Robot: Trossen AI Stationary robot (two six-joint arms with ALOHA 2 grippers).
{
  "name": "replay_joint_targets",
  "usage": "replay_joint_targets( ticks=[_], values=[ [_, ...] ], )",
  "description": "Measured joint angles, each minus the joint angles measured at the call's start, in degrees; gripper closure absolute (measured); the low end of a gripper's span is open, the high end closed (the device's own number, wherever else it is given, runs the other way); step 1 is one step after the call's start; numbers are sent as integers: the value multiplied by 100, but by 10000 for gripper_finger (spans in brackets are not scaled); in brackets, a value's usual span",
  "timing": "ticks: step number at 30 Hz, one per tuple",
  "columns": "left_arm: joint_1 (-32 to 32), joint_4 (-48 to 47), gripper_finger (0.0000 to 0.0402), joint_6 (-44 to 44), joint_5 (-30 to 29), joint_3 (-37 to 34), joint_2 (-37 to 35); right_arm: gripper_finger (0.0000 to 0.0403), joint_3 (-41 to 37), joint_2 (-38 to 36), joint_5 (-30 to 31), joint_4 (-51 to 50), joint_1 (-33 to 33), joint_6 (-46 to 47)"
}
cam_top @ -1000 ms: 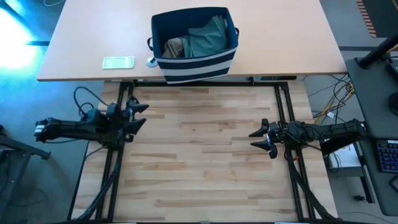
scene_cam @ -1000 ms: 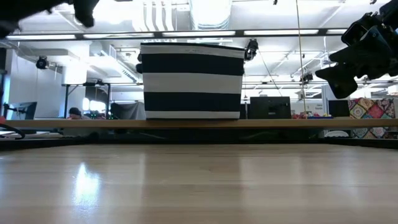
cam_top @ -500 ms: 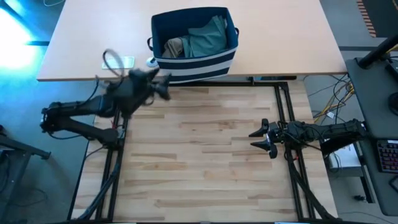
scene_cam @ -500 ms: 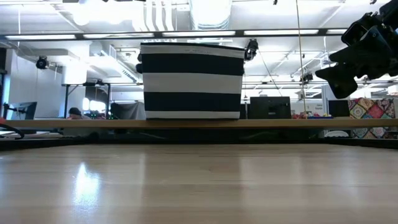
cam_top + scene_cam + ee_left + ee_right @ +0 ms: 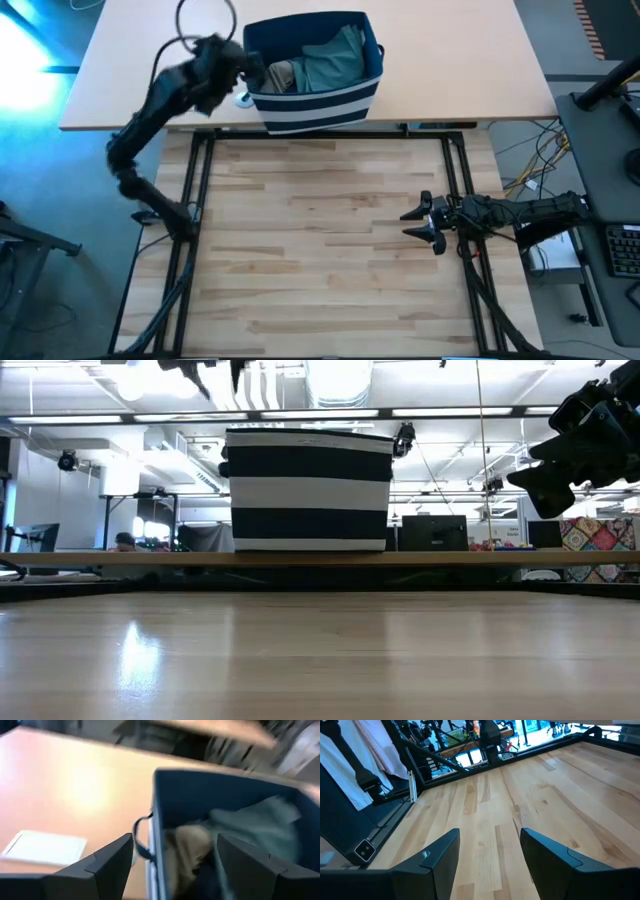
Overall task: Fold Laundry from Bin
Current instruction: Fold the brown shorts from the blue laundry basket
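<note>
Swinging my left arm across has been the whole story of the past second: a moment ago it sat parked at the left edge of the butcher-block table (image 5: 330,250), and now the left gripper (image 5: 252,68) hangs over the left rim of the bin (image 5: 318,108), its claw spread wide and holding nothing. From the left wrist camera I look past both fingers (image 5: 107,865) at a slant into the basket, with the teal-green garment (image 5: 260,827) lying toward the far side, the tan one (image 5: 187,845) bunched against the near wall, and something dark under them that I cannot make out. The bin itself has not budged; it stands on the pale desk (image 5: 450,70) beyond the work surface, near its front edge, with a flat pale-green card (image 5: 42,847) lying just beside it. My right gripper (image 5: 418,225) has not moved at all, hovering at the right side of the wooden top, claw partly spread and empty, pointed across bare planks. As I read it, the reach is nearly finished and no laundry has left the basket yet, so folding has not begun. Next I would lower the left claw onto the tan or teal cloth and pinch; the risk I see is snagging the bin's soft wall or handle (image 5: 141,837) instead of the fabric.
</note>
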Motion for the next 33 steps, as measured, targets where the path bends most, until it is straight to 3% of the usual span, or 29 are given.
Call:
replay_joint_targets(
  ticks=[8,13,19,26,33],
  values=[
    [922,-1320,130,-128,933,1441,1432,197,2,0,-2,0,-2,0],
    [1196,-1341,145,-153,1401,1268,1714,197,1,0,-1,0,-1,0],
    [1239,-1515,221,-21,1611,1214,1972,197,1,0,0,0,-1,0],
    [993,-1509,384,298,1432,1212,1959,197,2,0,-1,0,0,0],
    [438,-1764,398,627,1218,1208,1896,197,1,0,0,0,-1,0]
  ],
)
